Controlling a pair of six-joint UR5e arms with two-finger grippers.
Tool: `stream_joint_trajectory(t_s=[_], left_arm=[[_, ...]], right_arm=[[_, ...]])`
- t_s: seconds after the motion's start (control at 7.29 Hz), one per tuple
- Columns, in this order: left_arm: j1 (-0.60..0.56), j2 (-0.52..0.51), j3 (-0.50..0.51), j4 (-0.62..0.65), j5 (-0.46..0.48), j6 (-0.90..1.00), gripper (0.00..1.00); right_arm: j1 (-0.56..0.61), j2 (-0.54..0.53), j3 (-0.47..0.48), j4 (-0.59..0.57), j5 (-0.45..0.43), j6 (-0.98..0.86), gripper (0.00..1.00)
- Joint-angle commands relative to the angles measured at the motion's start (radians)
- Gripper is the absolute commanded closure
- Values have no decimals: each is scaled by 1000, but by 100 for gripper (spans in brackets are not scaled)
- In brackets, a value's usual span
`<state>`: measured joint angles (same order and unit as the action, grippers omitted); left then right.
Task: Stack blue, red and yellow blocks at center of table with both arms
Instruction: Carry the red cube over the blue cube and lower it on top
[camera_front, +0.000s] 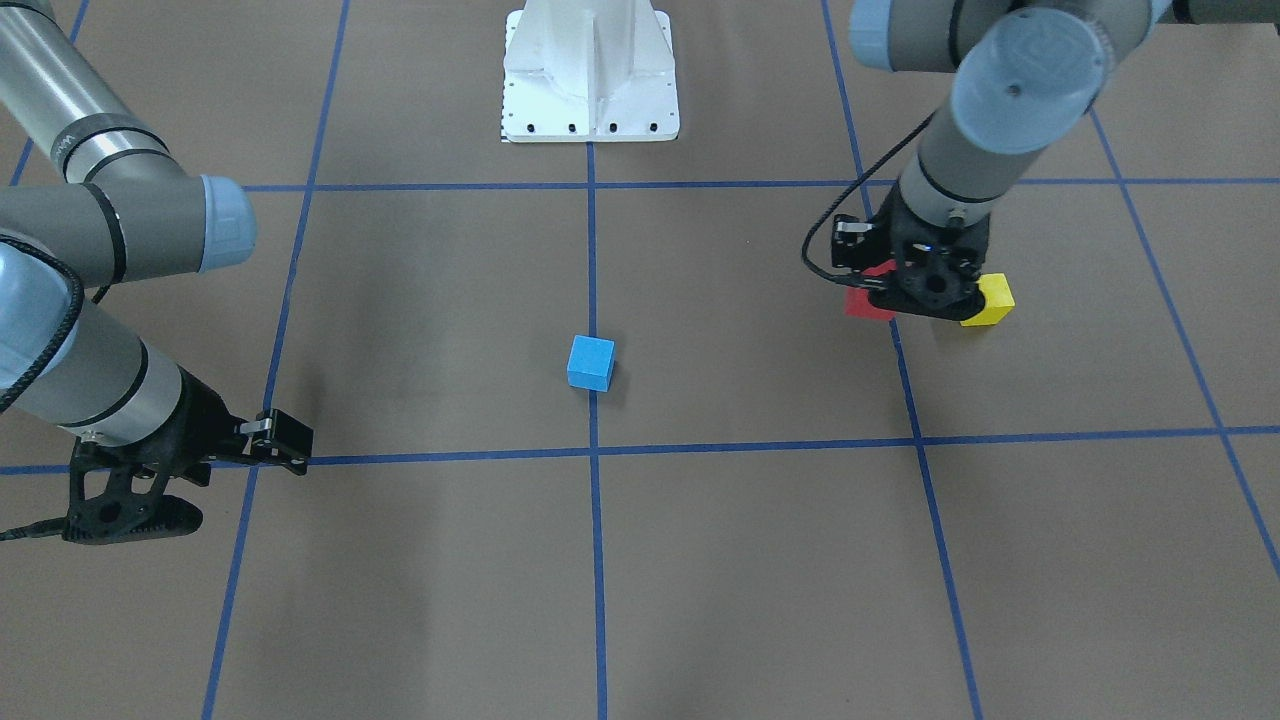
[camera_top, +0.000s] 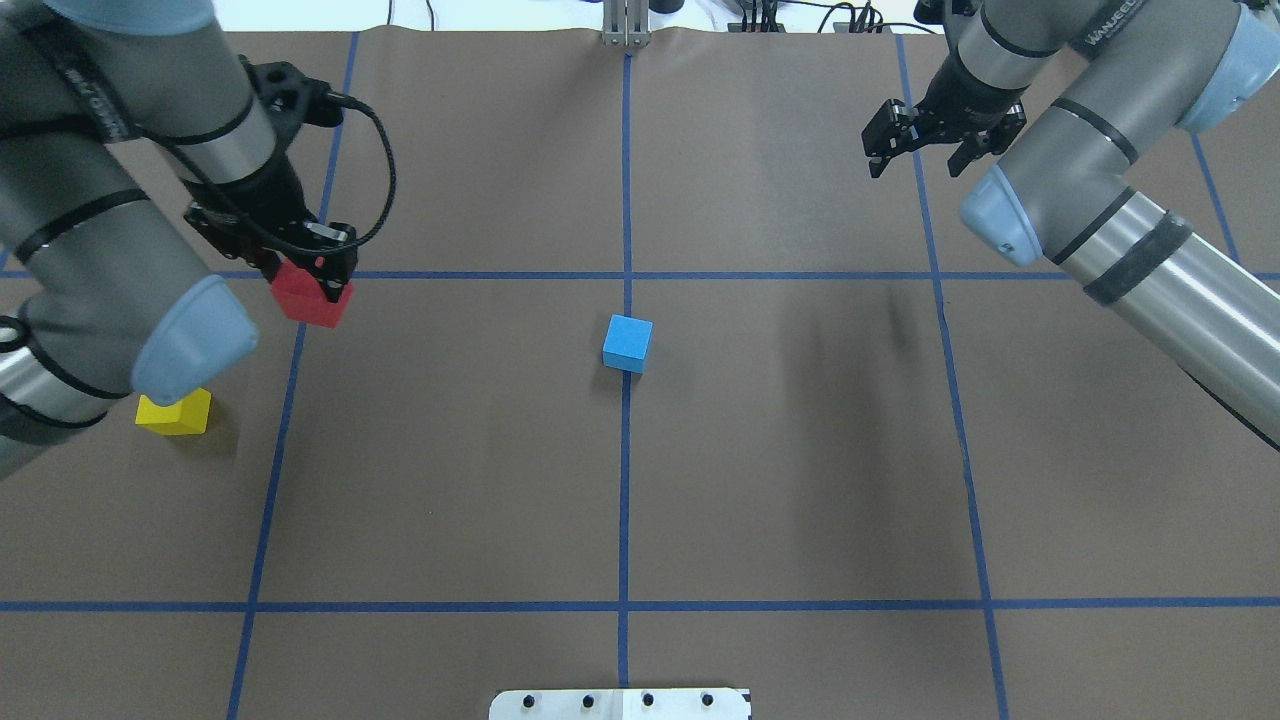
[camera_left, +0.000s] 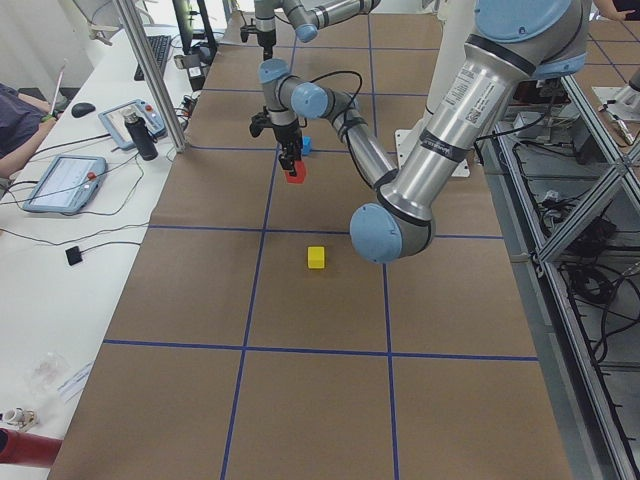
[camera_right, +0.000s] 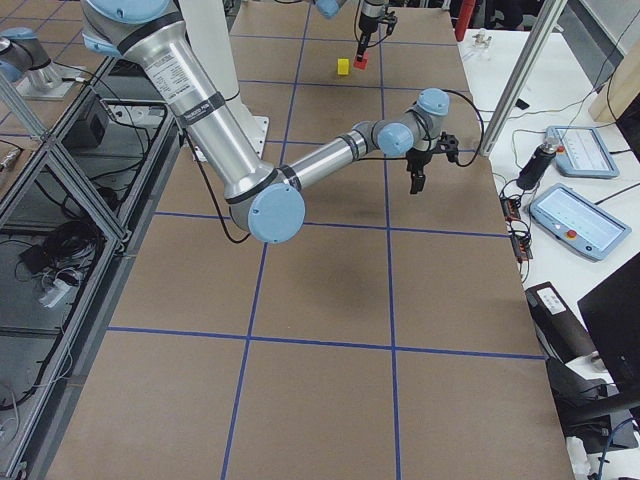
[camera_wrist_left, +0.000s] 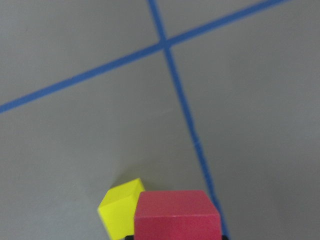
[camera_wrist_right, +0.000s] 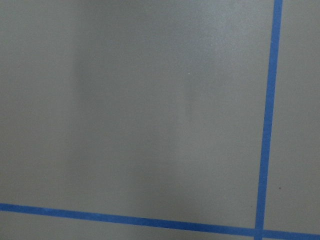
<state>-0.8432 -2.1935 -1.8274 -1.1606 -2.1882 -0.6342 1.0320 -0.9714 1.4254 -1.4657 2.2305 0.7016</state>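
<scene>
The blue block sits alone at the table's center, also in the front view. My left gripper is shut on the red block and holds it above the table at the left; the block fills the bottom of the left wrist view and shows in the front view. The yellow block lies on the table near the left arm, also in the front view and the left wrist view. My right gripper is open and empty at the far right.
Blue tape lines divide the brown table into squares. The robot's white base stands at the near edge. Operator tablets and cables lie on side benches beyond the table.
</scene>
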Motion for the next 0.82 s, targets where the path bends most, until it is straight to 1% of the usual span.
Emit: stream_joint_trajectory(t_s=[0.0, 0.14, 0.27, 0.41, 0.69], left_arm=[[105, -173, 182, -162, 4, -212, 100], [127, -266, 323, -229, 21, -214, 100], [139, -328, 436, -302, 50, -220, 100], [150, -339, 463, -335, 51, -241, 100], [177, -341, 467, -338, 53, -240, 100]], right_arm=[[84, -62, -8, 2, 0, -148, 1], [133, -90, -23, 2, 4, -215, 1], [175, -125, -25, 2, 21, -279, 1], [196, -154, -26, 5, 29, -310, 1], [207, -184, -25, 7, 40, -326, 1]])
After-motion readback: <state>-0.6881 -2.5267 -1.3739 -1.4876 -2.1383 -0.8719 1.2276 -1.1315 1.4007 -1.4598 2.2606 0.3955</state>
